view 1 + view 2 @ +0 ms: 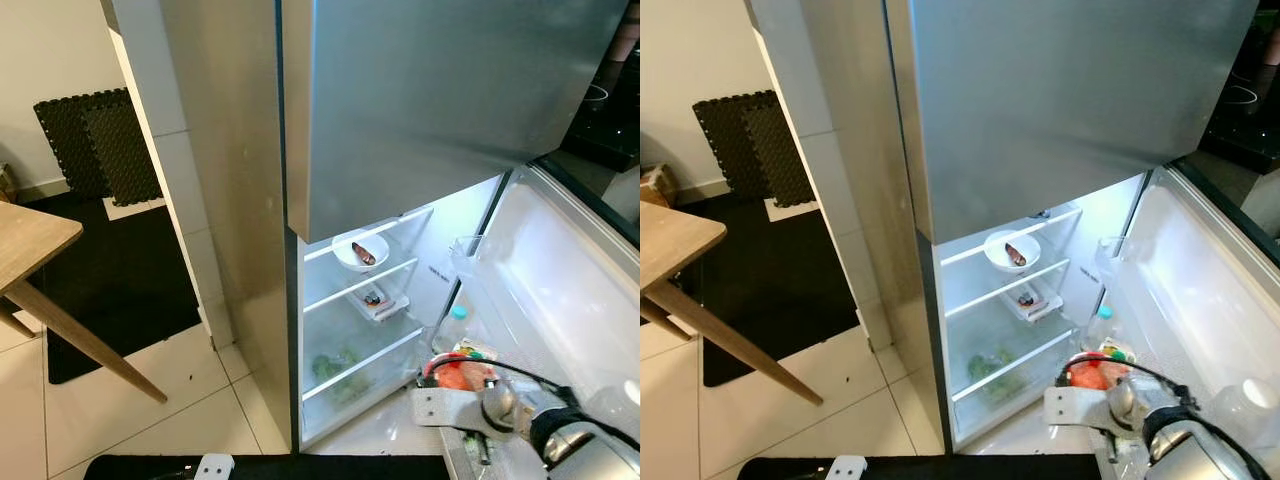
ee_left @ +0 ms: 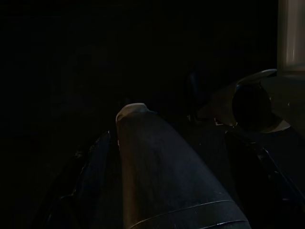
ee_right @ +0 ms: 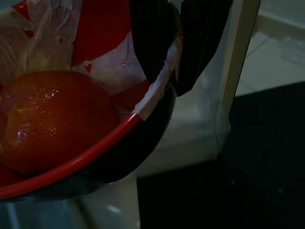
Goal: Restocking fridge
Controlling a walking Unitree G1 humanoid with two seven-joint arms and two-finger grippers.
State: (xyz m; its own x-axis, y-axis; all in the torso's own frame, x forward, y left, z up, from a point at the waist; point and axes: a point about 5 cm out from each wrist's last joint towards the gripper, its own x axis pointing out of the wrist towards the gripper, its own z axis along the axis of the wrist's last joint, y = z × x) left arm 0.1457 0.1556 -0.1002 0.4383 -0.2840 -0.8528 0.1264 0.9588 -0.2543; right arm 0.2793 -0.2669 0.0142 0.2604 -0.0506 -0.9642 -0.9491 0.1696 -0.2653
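Red bowl [image 3: 95,157] rim between right tool [image 3: 178,52] fingers.

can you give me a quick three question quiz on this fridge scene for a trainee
1. True or false: the right gripper is shut on the rim of the red and black bowl.
2. Which shelf carries the white bowl: A upper, B lowest?
3. Fill in: the bowl in the gripper holds an orange-red, ____-like fruit.

Key: 1 true; 2 A; 3 tomato
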